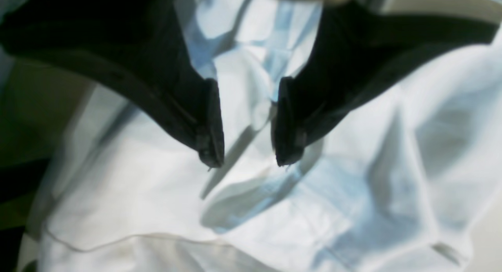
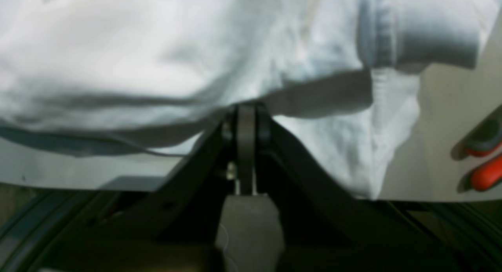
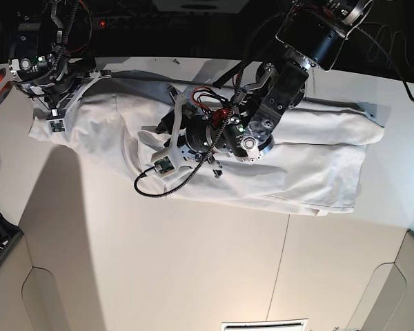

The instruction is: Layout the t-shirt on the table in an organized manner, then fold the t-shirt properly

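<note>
I am laying out the t-shirt (image 3: 310, 165); it lies crumpled along the far half of the white worktop (image 3: 193, 269), long axis left to right. My left claw (image 1: 250, 162) hangs parted over its middle, holding nothing. My right claw (image 2: 246, 115) pinches a hem. Next, I judge, regrip and pull flat

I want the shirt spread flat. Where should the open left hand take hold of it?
Probably the t-shirt's free corner at the base view's right end, approached from above over the table; there the edge lies exposed, while the middle is bunched under the left hand.
</note>
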`<action>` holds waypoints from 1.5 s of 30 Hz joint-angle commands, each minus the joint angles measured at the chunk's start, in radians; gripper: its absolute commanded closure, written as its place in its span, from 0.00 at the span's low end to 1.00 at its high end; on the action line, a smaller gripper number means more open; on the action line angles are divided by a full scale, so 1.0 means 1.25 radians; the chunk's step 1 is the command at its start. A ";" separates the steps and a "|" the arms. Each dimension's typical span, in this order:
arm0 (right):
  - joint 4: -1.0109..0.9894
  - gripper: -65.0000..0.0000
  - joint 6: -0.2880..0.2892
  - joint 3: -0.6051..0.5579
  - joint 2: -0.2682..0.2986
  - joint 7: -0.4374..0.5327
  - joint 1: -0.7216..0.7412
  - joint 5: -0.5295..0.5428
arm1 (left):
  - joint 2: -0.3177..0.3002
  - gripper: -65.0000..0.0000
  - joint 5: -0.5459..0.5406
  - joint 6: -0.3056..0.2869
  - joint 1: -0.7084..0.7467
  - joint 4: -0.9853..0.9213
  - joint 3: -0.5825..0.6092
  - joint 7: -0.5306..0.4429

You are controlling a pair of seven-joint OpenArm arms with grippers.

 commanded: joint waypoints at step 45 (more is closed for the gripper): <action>0.048 1.00 -0.003 0.008 0.020 -0.040 0.002 0.003 | -0.112 0.62 0.025 0.196 -0.011 0.127 -0.128 0.132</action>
